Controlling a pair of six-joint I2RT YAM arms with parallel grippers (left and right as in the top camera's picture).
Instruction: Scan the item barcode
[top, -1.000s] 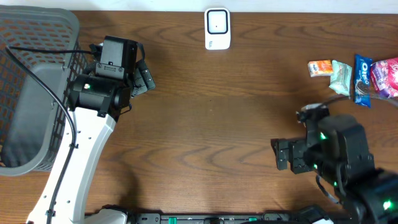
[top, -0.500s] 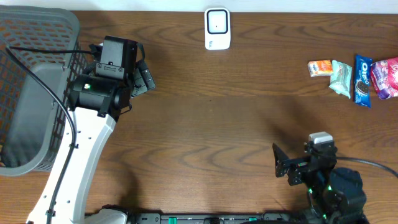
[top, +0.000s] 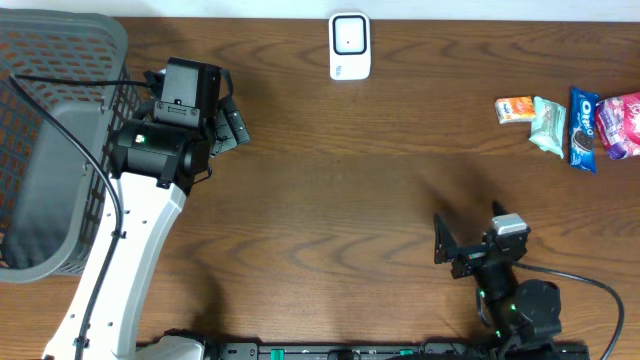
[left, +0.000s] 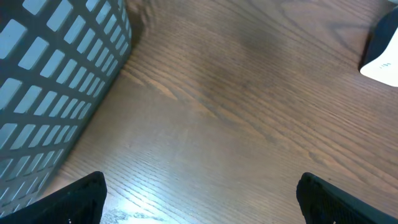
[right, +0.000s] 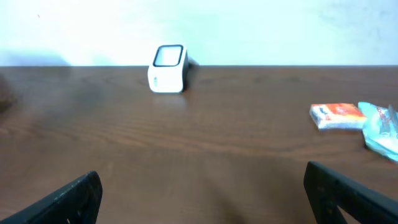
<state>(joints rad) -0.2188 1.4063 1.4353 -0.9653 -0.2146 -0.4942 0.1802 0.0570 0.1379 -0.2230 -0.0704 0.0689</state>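
Dark wood formed the worktop, with the white scanner at its far edge and a row of snack packets near the far right corner, well apart from both arms. The left tool, beside the grey basket, stood wide open and empty. The right tool, near the front edge, was likewise spread wide, holding nothing.

Bright even light; glare on table; right wrist view soft.
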